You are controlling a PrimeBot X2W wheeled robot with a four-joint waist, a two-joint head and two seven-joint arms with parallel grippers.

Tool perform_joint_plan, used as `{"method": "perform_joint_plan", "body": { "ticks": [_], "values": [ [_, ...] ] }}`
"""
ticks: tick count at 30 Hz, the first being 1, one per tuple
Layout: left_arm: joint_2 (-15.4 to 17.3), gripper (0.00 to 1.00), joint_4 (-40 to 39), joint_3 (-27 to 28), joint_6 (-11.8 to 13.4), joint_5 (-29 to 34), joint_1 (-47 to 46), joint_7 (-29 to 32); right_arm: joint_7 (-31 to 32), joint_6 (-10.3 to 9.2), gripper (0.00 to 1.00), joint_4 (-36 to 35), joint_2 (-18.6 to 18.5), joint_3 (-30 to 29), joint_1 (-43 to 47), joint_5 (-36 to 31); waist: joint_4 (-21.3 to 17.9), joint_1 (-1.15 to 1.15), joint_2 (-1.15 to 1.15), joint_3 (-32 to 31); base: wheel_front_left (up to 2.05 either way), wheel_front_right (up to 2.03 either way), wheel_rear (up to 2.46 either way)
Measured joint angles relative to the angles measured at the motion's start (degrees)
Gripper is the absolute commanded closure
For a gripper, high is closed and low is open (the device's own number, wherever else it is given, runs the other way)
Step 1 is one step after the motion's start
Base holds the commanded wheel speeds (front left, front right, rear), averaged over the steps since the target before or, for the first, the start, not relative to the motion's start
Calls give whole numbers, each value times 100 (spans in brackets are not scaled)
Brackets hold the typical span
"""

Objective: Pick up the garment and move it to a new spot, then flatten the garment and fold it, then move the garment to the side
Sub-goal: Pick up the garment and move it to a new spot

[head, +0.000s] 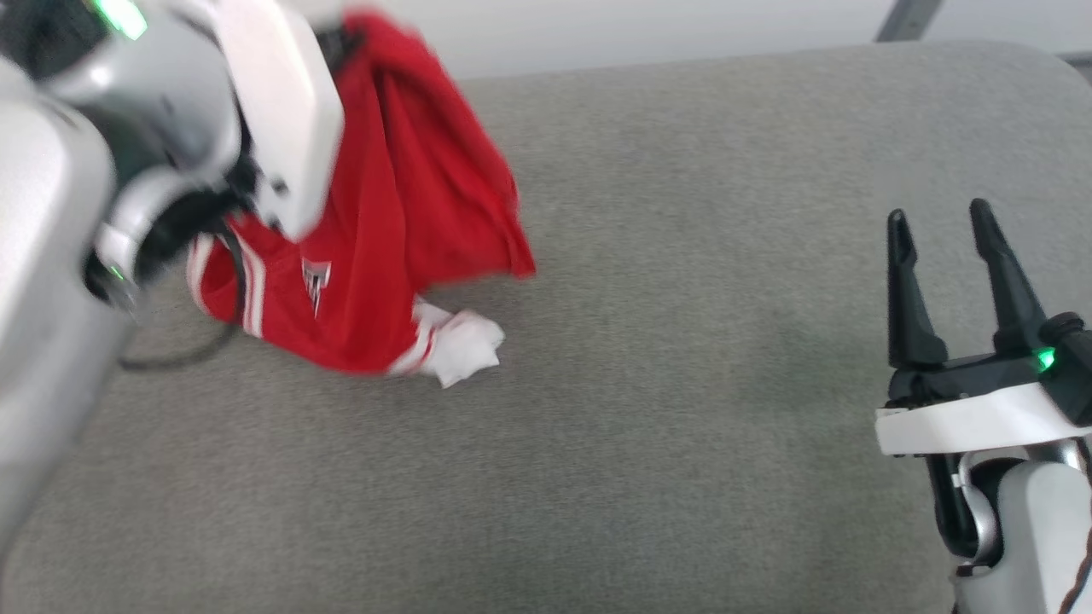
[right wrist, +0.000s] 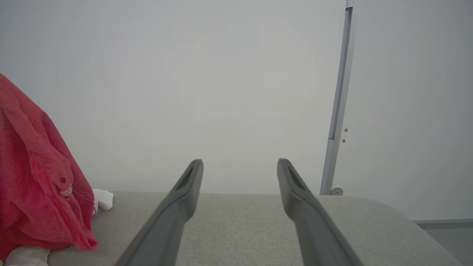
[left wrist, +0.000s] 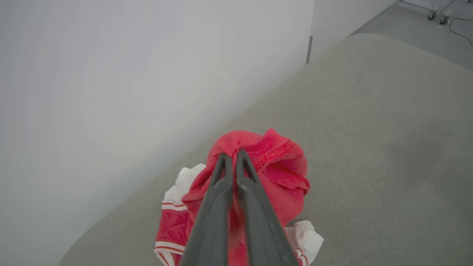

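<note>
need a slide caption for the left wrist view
Left gripper shut on a bunched fold of the red garment, lifting it above the grey padded surface.

Support: grey fabric-covered bench [head: 682,384], rounded at the far right corner, against a pale wall.
Resting on it: red jersey [head: 401,213], bunched, upper part raised, its lower folds and white sleeve [head: 461,345] touching the fabric.
Position: left part, near the far edge.
</note>
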Motion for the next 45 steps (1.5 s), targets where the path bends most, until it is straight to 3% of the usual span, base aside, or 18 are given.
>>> {"method": "perform_joint_plan", "body": {
  "ticks": [4,10,24,25,26,27,33,45],
  "values": [
    [-23,100,-56,-230,181,-180,556,236,-57,0,0,141,63,131,-1,62,-249,0,0,92,0,0,0],
    [-199,100,316,-645,259,-258,1249,339,-138,0,0,352,136,294,-40,142,-499,0,0,272,0,0,0],
    [-880,100,2253,-1168,-53,-258,1463,248,-226,0,0,655,174,483,-364,191,-635,0,0,517,0,0,0],
    [-922,85,2335,-1151,-82,-260,1455,155,-226,0,0,662,174,494,-376,191,-628,0,0,513,0,0,0],
    [-947,22,2385,-1136,-102,-260,1441,62,-226,0,0,672,169,502,-382,191,-618,0,0,508,0,0,0],
    [-980,0,2436,-1118,-131,-267,1416,-10,-227,0,0,681,156,501,-383,191,-602,0,0,497,0,0,0],
    [-920,0,2154,-931,-324,-304,1394,-649,-229,0,0,730,46,449,-332,191,-469,0,0,263,0,0,0],
    [-394,0,992,-411,-196,-108,2146,-2484,-232,0,0,793,-80,335,26,241,-58,0,0,-332,0,0,0]
  ]
}}
